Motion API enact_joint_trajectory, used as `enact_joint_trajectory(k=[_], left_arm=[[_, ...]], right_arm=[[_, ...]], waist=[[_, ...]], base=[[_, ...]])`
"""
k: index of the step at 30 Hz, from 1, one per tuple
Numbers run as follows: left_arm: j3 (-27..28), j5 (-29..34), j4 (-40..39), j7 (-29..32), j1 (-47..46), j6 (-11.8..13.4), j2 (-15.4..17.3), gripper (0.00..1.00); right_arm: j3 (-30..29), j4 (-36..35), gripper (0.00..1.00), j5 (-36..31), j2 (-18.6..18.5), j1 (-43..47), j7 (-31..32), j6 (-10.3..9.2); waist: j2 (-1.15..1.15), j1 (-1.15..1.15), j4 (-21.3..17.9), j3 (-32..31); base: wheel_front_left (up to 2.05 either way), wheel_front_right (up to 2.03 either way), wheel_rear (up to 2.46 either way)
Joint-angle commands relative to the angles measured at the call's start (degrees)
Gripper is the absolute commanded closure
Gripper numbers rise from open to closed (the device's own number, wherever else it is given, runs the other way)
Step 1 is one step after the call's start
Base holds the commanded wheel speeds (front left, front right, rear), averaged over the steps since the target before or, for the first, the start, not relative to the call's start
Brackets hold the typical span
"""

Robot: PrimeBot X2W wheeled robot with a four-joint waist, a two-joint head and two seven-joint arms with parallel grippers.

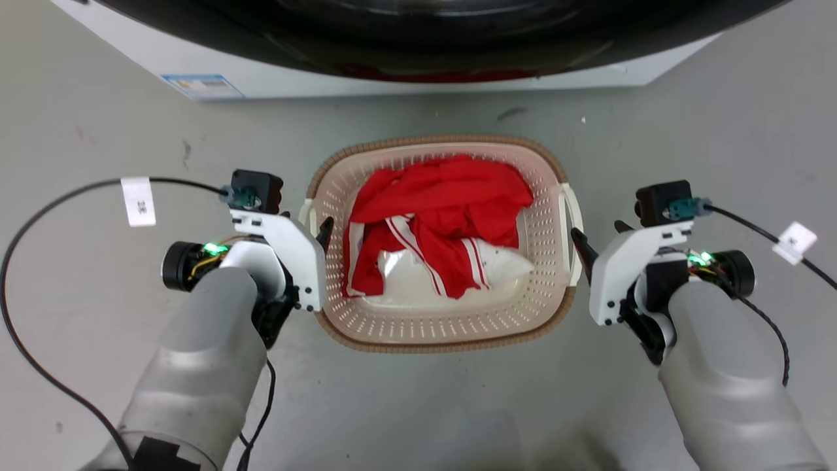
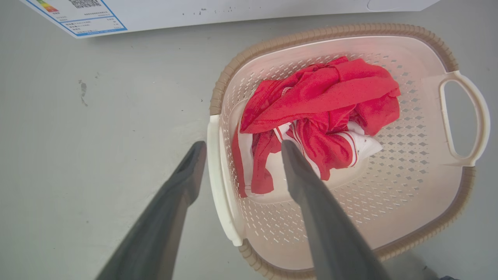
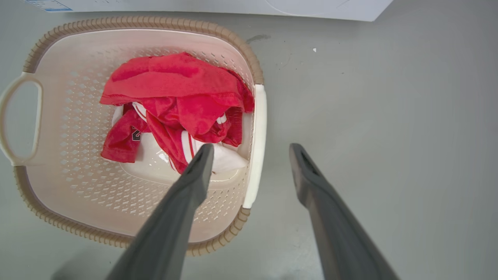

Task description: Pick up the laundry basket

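Observation:
The beige laundry basket (image 1: 438,320) with a brown woven-look rim sits on the grey floor between my arms, red and white clothes (image 1: 438,216) inside. My left gripper (image 2: 241,149) is open, its fingers straddling the basket's left white handle (image 2: 220,182) from above. In the head view that left gripper (image 1: 320,232) is at the basket's left side. My right gripper (image 3: 252,153) is open too, one finger over the inside and one outside the right white handle (image 3: 256,144). Seen from the head, the right gripper (image 1: 582,245) sits at the basket's right edge.
A white washing machine (image 1: 405,72) with a dark round door stands just behind the basket. Black cables (image 1: 39,222) trail over the floor from both wrists. Bare grey floor (image 1: 444,405) lies in front of the basket and to either side.

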Motion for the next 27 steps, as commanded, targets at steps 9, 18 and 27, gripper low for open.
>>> enact_joint_trajectory(k=[9, 18, 27], left_arm=[[-6.54, -7.6, 2.08, 6.01, -4.98, 0.04, 3.0, 0.0], [-10.28, -11.61, 4.41, 7.2, -9.22, 0.04, 3.61, 0.0], [-13.29, -14.48, 6.76, 7.75, -11.46, 0.05, 3.6, 0.0]], right_arm=[[5.68, 10.05, 0.0, 5.71, 0.1, -8.68, 0.48, -0.04], [9.23, 17.19, 0.0, 8.76, 0.1, -15.15, 0.0, -0.04], [12.77, 20.65, 0.0, 12.71, 0.1, -18.47, 0.47, -0.04]], waist=[[0.0, -0.01, -0.64, 6.72], [0.0, -0.01, -0.47, 10.96], [0.0, -0.01, -0.66, 13.11]], base=[[0.0, 0.0, 0.0], [0.0, 0.0, 0.0], [0.0, 0.0, 0.0]])
